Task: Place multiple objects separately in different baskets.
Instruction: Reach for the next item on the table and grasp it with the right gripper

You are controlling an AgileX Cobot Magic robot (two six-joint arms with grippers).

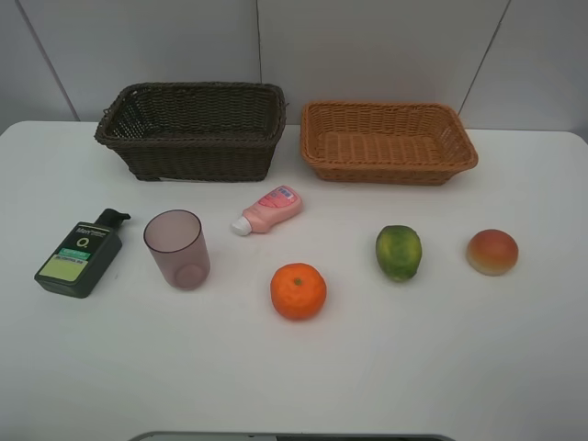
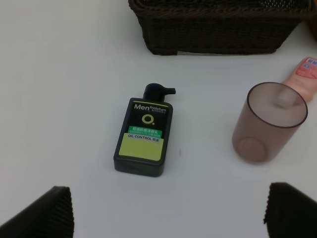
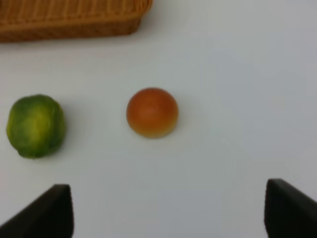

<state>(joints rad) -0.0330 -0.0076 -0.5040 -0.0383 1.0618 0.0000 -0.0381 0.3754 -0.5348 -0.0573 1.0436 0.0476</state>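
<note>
Baskets of woven wicker, a deep dark brown basket point(image 1: 197, 161) and a shallower orange-tan basket point(image 1: 386, 172), stand just apart at the far edge of the smooth white table point(image 1: 441, 367). Well spaced in front lie a flat dark green pump bottle point(image 1: 81, 255), an upright translucent mauve cup point(image 1: 177, 250), a dimpled orange point(image 1: 298, 291), a green round fruit point(image 1: 398, 252), a peach-like fruit point(image 1: 492, 252) and a small pink bottle point(image 1: 269, 209). Left jaws and right jaws gape wide, holding nothing.

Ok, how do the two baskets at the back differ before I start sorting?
Colour: the dark brown basket is near black-brown, the orange-tan basket is light.
Depth: the dark brown basket has taller walls; the orange-tan basket is shallow with flared sides.
Place: the dark brown basket sits left in the high view, the orange-tan basket right, a gap between them.
Both are rectangular woven wicker, upright on the white table, nothing showing inside.
</note>
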